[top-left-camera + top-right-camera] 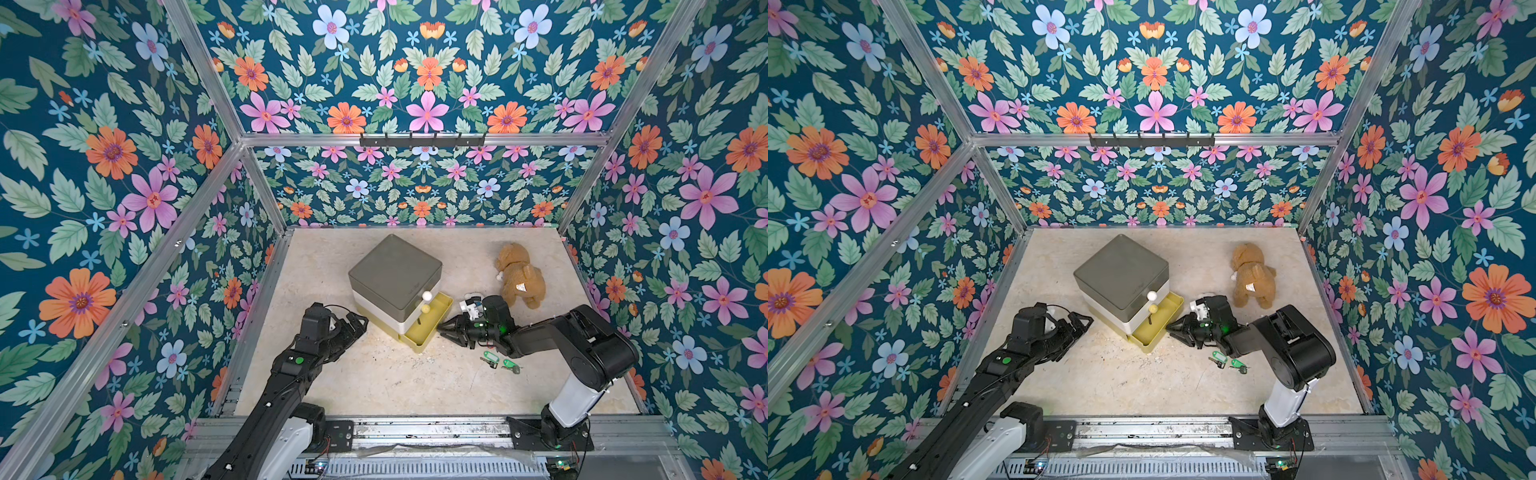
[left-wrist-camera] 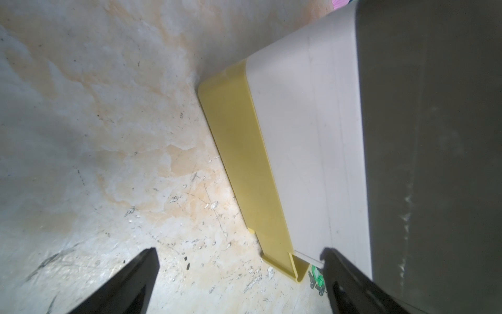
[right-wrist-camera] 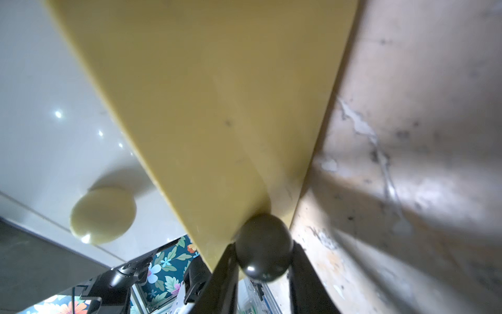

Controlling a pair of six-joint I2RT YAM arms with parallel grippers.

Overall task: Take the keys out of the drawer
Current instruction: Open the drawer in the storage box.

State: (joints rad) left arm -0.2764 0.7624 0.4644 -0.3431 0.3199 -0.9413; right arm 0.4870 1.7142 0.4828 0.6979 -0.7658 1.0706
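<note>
Right gripper (image 1: 441, 328): clamped on the dark knob (image 3: 263, 247) of the yellow drawer (image 1: 415, 341).
Left gripper (image 1: 360, 323): fingers spread wide, beside the drawer unit (image 1: 395, 270).
Keys (image 1: 490, 357): two green-tagged, out on the table (image 1: 374, 382).

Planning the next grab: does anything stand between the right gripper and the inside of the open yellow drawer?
Only the front wall of the yellow drawer: the right gripper is shut on the dark knob outside it. The drawer is open on top. One small dark thing lies inside; whether it is a key I cannot tell.
</note>
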